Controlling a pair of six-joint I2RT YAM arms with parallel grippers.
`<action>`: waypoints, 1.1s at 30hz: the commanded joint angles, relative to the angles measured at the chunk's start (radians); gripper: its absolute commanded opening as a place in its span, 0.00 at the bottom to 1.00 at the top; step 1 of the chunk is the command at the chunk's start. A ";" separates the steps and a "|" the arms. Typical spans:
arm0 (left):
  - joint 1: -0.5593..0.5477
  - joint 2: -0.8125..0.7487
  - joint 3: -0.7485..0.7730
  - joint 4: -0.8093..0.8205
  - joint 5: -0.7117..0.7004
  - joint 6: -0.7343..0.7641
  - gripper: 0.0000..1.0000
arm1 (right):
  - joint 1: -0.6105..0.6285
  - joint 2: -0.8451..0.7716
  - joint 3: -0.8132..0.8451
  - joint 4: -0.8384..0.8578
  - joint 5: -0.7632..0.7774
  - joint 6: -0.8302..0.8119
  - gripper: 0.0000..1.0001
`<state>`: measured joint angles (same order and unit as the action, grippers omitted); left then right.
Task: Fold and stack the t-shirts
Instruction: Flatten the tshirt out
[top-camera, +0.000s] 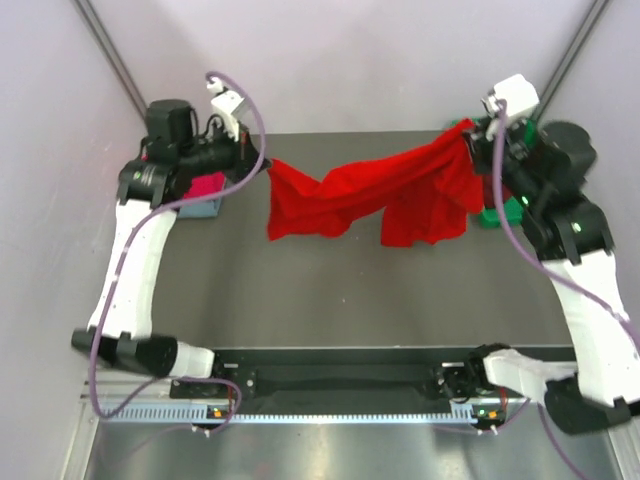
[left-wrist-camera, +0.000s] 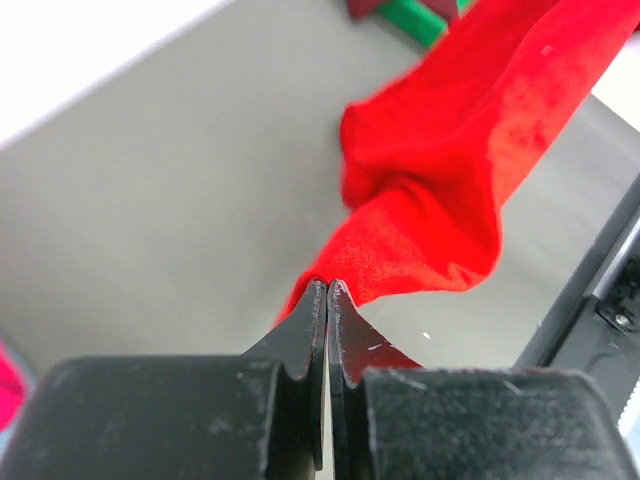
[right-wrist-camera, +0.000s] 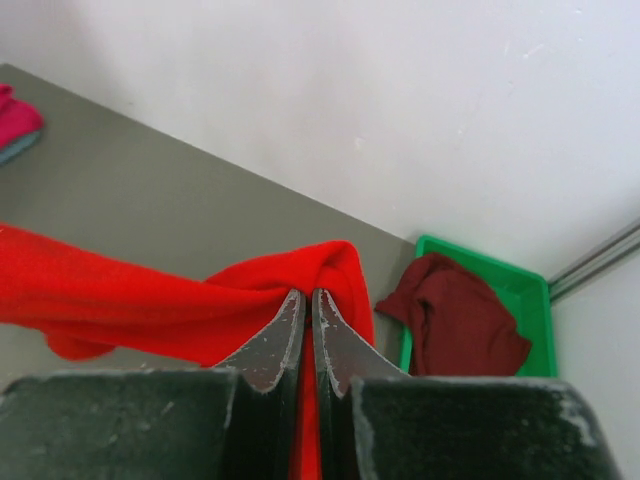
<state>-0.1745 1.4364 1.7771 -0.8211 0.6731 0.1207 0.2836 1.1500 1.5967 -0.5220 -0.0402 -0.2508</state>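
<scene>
The bright red t-shirt (top-camera: 370, 195) hangs stretched above the dark table between both grippers, sagging in loose folds. My left gripper (top-camera: 264, 166) is shut on its left end; in the left wrist view the cloth (left-wrist-camera: 450, 160) runs out from the closed tips (left-wrist-camera: 327, 285). My right gripper (top-camera: 472, 132) is shut on its right end, with red cloth (right-wrist-camera: 130, 300) bunched around and between the tips (right-wrist-camera: 306, 293). A crimson-pink shirt (top-camera: 206, 186) lies folded on a grey-blue one (top-camera: 205, 208) at the back left. The dark maroon shirt (right-wrist-camera: 460, 320) lies crumpled in the green tray (right-wrist-camera: 530, 290).
The green tray (top-camera: 490, 215) sits at the back right corner, mostly hidden behind the red cloth and the right arm. Pale walls close in the table at the back and sides. A black rail (top-camera: 340, 380) runs along the near edge.
</scene>
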 joint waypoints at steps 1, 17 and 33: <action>0.006 -0.122 -0.005 -0.009 -0.049 0.034 0.00 | -0.024 -0.145 -0.050 0.011 -0.076 0.045 0.00; 0.024 0.167 -0.076 0.108 -0.175 0.060 0.00 | -0.095 0.325 0.053 0.142 -0.302 0.120 0.00; 0.105 0.932 0.498 0.086 -0.247 -0.059 0.44 | -0.072 1.257 0.769 0.008 -0.268 0.185 0.00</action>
<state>-0.0769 2.3764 2.1834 -0.7609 0.4335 0.0917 0.1993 2.4008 2.2726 -0.5243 -0.3386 -0.0750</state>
